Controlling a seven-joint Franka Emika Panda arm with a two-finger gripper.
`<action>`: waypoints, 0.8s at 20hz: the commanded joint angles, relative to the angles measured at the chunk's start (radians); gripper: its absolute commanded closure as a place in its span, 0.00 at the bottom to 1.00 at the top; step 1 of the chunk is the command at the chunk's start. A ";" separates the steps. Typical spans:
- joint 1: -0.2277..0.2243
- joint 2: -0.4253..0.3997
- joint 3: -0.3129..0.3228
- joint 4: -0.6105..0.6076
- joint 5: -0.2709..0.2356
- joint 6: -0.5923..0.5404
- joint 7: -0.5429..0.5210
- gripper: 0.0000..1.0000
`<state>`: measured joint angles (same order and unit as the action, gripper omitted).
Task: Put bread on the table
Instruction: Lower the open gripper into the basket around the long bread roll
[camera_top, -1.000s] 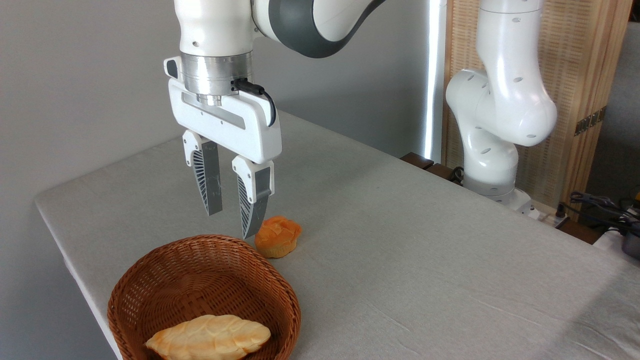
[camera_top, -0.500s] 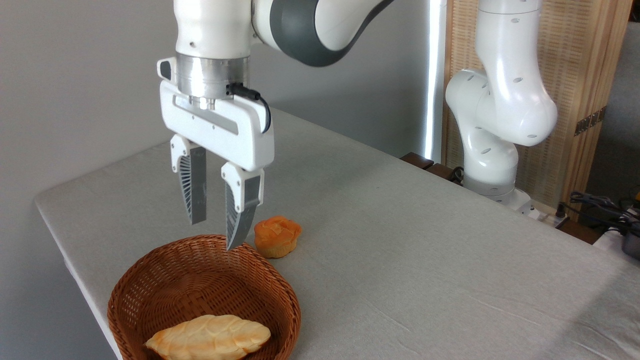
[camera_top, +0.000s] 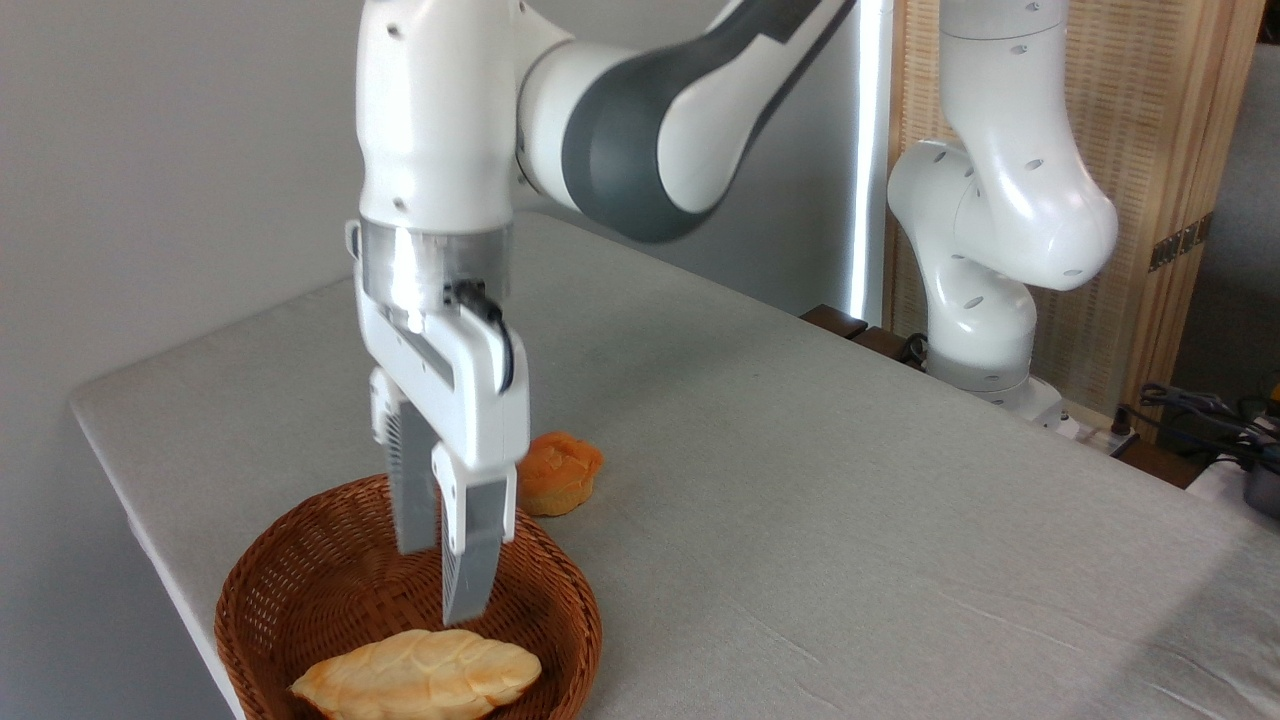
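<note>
Bread (camera_top: 418, 675) lies in the wicker basket (camera_top: 270, 590) at the near left corner of the bench (camera_top: 800, 480), not yet grasped. Above it hangs the end effector (camera_top: 440, 585), fingers wide apart and holding nothing, tips just over the loaf. The reach is the step in hand; next it must descend, straddle the loaf and close. A small bun (camera_top: 560, 472) sits beside the basket.

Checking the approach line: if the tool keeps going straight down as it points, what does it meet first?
Most likely the bread lying in the basket; the tool hangs just above it, though depth is hard to judge.
</note>
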<state>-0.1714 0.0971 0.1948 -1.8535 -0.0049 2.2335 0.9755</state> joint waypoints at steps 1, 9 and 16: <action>-0.003 0.029 0.018 -0.016 -0.007 0.021 0.196 0.00; -0.005 0.111 0.017 -0.016 -0.006 0.150 0.242 0.00; -0.005 0.154 -0.006 -0.015 -0.003 0.179 0.242 0.00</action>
<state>-0.1771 0.2352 0.1993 -1.8676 -0.0049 2.3720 1.1958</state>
